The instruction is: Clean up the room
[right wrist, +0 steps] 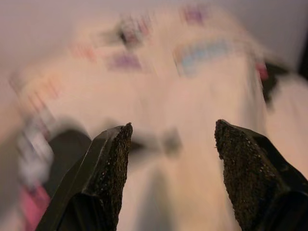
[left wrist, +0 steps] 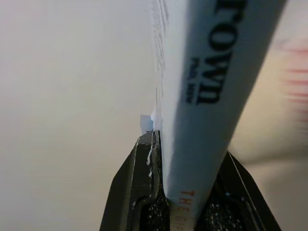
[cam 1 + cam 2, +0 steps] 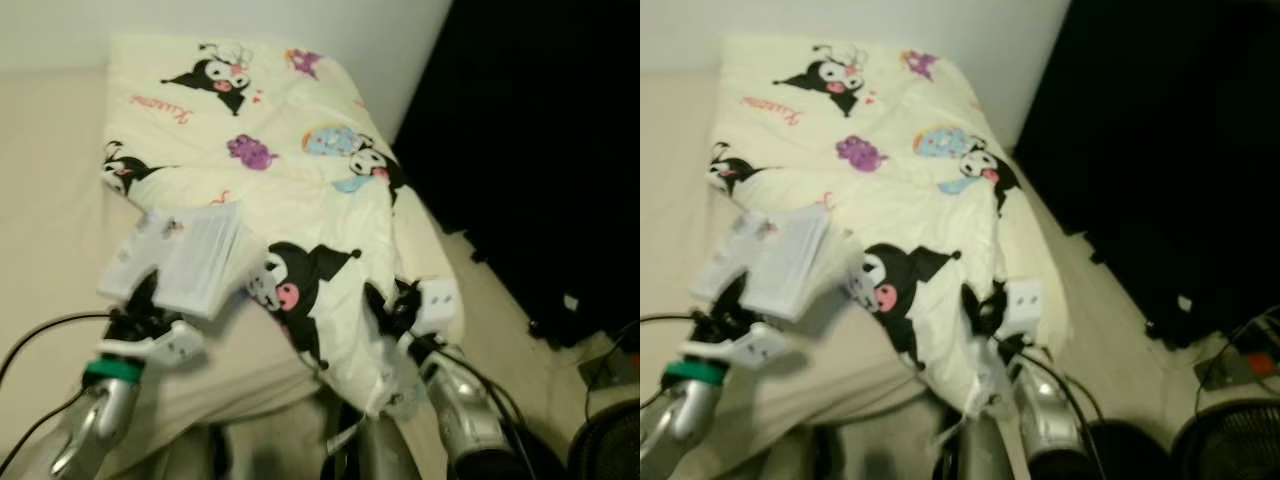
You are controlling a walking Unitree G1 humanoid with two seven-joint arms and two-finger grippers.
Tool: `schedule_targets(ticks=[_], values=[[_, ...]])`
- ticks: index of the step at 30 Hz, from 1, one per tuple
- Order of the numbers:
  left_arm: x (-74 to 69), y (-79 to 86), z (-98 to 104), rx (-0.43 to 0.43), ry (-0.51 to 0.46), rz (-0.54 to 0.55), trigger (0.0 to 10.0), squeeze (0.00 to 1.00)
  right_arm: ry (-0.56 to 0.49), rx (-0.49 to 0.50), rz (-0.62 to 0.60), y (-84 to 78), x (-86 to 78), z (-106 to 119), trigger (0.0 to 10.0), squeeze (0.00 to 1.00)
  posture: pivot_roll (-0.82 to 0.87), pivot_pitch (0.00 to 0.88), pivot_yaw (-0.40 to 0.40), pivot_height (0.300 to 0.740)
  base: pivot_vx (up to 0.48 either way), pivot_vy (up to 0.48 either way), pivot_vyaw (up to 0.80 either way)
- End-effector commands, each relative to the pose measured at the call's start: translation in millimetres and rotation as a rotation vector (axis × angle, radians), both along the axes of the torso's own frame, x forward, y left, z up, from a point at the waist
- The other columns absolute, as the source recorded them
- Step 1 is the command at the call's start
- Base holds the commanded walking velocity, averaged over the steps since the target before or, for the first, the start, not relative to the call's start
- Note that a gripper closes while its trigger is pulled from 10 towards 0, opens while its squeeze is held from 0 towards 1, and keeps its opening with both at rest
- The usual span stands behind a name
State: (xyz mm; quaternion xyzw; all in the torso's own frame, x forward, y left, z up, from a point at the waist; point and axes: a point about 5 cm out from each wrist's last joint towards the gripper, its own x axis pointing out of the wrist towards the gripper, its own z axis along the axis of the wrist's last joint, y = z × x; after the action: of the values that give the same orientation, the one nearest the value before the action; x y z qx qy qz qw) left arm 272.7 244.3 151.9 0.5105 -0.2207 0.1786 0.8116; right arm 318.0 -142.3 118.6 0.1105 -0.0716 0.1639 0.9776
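The book point(image 3: 185, 257), a white paperback with a printed spine, is held above the bed point(image 3: 50, 250) at about 8 o'clock in the head view, clamped at its lower edge by the left hand point(image 2: 185, 192). It looks light and stays nearly flat, so a hold near the spine seems safe. The right hand point(image 1: 171, 144), at 5 o'clock, hangs spread and empty over the cartoon-print quilt point(image 3: 300, 190).

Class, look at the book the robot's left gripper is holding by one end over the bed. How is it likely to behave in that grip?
The book looks like a thick paperback, so it probably stays shut and nearly flat, as it does in the head views. Clamped at one end by the left gripper, it may pivot or slip. It is probably not fragile if dropped on the bed.
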Motion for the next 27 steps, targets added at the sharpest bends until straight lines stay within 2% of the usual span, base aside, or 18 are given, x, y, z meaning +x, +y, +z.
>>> schedule_targets(ticks=[1,2,4,5,6,9,12,13,15,16,18,19,21,23,24,25,26,27], values=[[3.3,13.7,32.4,0.001,-0.122,0.05,10.0,0.0,-0.035,0.069,-0.079,-12.9,9.4,17.2,10.0,0.0,0.13,0.083,-0.05,0.587,0.0,0.0,0.0],[6.0,19.1,46.1,0.014,-0.165,0.063,10.0,0.0,-0.055,0.089,-0.123,-17.9,15.8,25.6,10.0,0.0,0.13,0.083,-0.05,0.587,0.0,0.0,0.0],[10.7,27.3,73.1,0.031,-0.226,0.088,10.0,0.0,-0.053,0.054,-0.264,-35.1,30.4,29.8,10.0,0.0,0.14,0.075,-0.046,0.587,0.0,0.0,0.0],[12.7,30.4,81.7,0.032,-0.245,0.095,10.0,0.0,-0.03,0.029,-0.329,-42.5,35.7,26.9,10.0,0.0,0.14,0.076,-0.038,0.587,0.0,0.0,0.0],[12.7,30.4,81.7,0.032,-0.245,0.095,10.0,0.0,-0.03,0.029,-0.329,-42.5,35.7,26.9,10.0,0.0,0.14,0.076,-0.038,0.587,0.0,0.0,0.0],[14.5,29.3,111.8,0.029,-0.298,0.096,10.0,0.0,0.12,-0.098,-0.539,-60.4,44.7,8.2,10.0,0.0,0.14,0.081,-0.023,0.587,0.0,0.0,0.0],[13.6,20.7,127.6,0.017,-0.316,0.078,10.0,0.0,0.242,-0.23,-0.65,-62.9,43.8,-6.7,10.0,0.0,0.14,0.083,-0.021,0.587,0.0,0.0,0.0],[13.6,20.7,127.6,0.017,-0.316,0.078,10.0,0.0,0.242,-0.23,-0.65,-62.9,43.8,-6.7,10.0,0.0,0.14,0.083,-0.021,0.587,0.0,0.0,0.0],[12.3,10.7,134.6,0.006,-0.322,0.045,10.0,0.0,0.35,-0.348,-0.668,-56.2,37.9,-28.1,10.0,0.0,0.16,0.092,-0.017,0.587,0.0,0.0,0.0],[12.3,10.7,134.6,0.006,-0.322,0.045,10.0,0.0,0.35,-0.348,-0.668,-56.2,37.9,-28.1,10.0,0.0,0.16,0.092,-0.017,0.587,0.0,0.0,0.0],[10.8,7.6,133.5,0.0,-0.312,0.035,10.0,0.0,0.427,-0.383,-0.605,-45.9,32.6,-45.5,10.0,0.0,0.16,0.097,-0.019,0.587,0.0,0.0,0.0],[10.4,7.0,132.2,-0.003,-0.305,0.033,10.0,0.0,0.459,-0.365,-0.552,-38.1,30.4,-53.0,10.0,0.0,0.16,0.097,-0.019,0.587,0.0,0.0,0.0],[9.7,6.4,128.6,-0.012,-0.287,0.032,10.0,0.0,0.502,-0.323,-0.375,-10.4,26.5,-66.2,10.0,0.0,0.17,0.1,-0.019,0.587,0.0,0.0,0.0],[9.2,6.0,127.7,-0.016,-0.277,0.033,10.0,0.0,0.512,-0.321,-0.322,-0.1,24.8,-70.1,10.0,0.0,0.17,0.1,-0.019,0.587,0.0,0.0,0.0],[9.2,6.0,127.7,-0.016,-0.277,0.033,10.0,0.0,0.512,-0.321,-0.322,-0.1,24.8,-70.1,10.0,0.0,0.17,0.1,-0.019,0.587,0.0,0.0,0.0],[9.8,3.8,127.6,-0.024,-0.262,0.03,10.0,0.0,0.525,-0.245,-0.148,37.2,20.7,-74.2,10.0,0.0,0.18,0.097,-0.022,0.587,0.0,0.0,0.0],[9.8,3.8,127.6,-0.024,-0.262,0.03,10.0,0.0,0.525,-0.245,-0.148,37.2,20.7,-74.2,10.0,0.0,0.18,0.097,-0.022,0.587,0.0,0.0,0.0],[10.9,2.8,128.7,-0.027,-0.259,0.029,10.0,0.0,0.519,-0.179,-0.001,64.8,17.5,-72.2,10.0,0.0,0.18,0.091,-0.022,0.587,0.0,0.0,0.0]])
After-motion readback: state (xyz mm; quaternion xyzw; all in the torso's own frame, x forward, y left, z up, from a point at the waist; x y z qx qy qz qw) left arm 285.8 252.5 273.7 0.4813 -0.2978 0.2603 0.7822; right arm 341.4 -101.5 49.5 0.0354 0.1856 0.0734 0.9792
